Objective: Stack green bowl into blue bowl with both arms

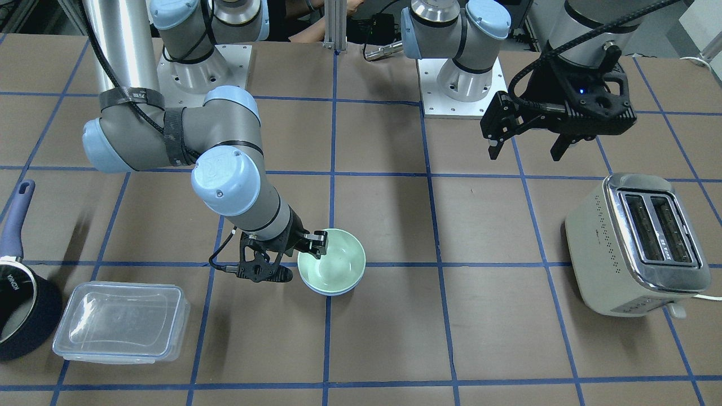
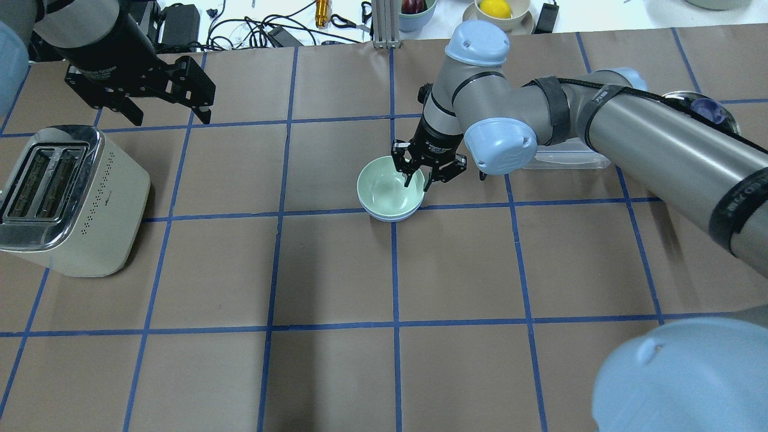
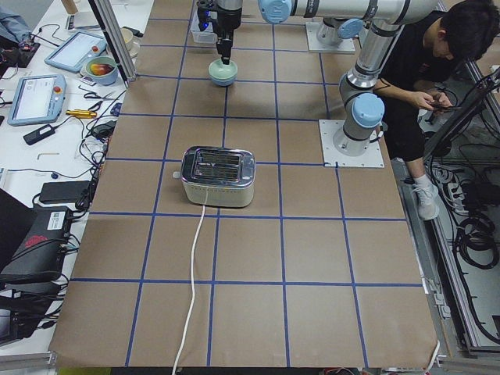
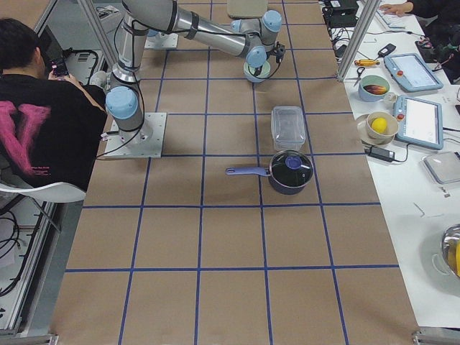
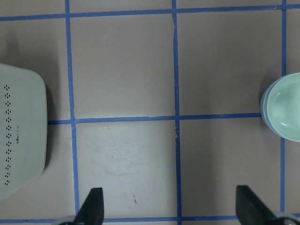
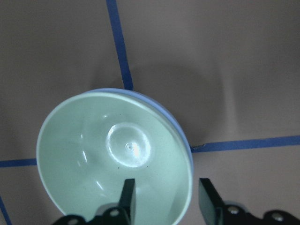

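The mint-green bowl (image 1: 333, 265) sits nested inside the pale blue bowl (image 1: 338, 291) at the table's middle. Only the blue bowl's rim and lower wall show under it (image 2: 390, 217). My right gripper (image 1: 307, 248) is low at the bowl's edge, open, with one finger inside the green bowl and one outside. In the right wrist view the gripper (image 6: 168, 199) straddles the green bowl's (image 6: 112, 154) rim without pinching it. My left gripper (image 2: 170, 117) is open and empty, raised above the table beyond the toaster. The stacked bowls show at the right edge of the left wrist view (image 5: 286, 108).
A cream toaster (image 2: 66, 198) stands on my left side. A clear lidded container (image 1: 121, 321) and a dark blue saucepan (image 1: 22, 304) lie on my right side. A person sits behind the robot base (image 3: 437, 70).
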You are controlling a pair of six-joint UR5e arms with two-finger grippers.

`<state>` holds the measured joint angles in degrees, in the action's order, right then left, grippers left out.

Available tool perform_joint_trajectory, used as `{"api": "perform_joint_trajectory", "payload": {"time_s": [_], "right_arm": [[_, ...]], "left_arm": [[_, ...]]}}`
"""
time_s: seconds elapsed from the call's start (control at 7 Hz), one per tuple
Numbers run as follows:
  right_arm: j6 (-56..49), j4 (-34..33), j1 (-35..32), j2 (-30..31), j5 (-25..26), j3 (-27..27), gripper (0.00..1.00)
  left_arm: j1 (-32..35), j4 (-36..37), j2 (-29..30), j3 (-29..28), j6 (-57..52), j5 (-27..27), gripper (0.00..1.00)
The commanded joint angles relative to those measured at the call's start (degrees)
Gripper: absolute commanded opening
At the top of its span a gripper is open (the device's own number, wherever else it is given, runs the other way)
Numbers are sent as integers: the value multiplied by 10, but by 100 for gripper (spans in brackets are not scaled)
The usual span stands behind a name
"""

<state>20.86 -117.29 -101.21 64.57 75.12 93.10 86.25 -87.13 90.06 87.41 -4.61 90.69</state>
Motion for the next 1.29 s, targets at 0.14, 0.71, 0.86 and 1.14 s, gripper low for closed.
{"api": "perform_joint_trajectory", "payload": {"time_s": [0.14, 0.71, 0.86, 1.14], "right_arm": [[-68, 117, 49, 74, 41, -29, 100], [-180, 328, 124, 250, 114, -22, 100], [-183, 357, 124, 272, 138, -22, 100], [-185, 366, 124, 282, 141, -23, 100]], "left_arm": [[0, -1, -2, 4, 5, -1, 100], [1, -8, -5, 7, 4, 0, 100], [1, -6, -1, 4, 5, 0, 100], [-1, -5, 1, 1, 5, 0, 100]]}}
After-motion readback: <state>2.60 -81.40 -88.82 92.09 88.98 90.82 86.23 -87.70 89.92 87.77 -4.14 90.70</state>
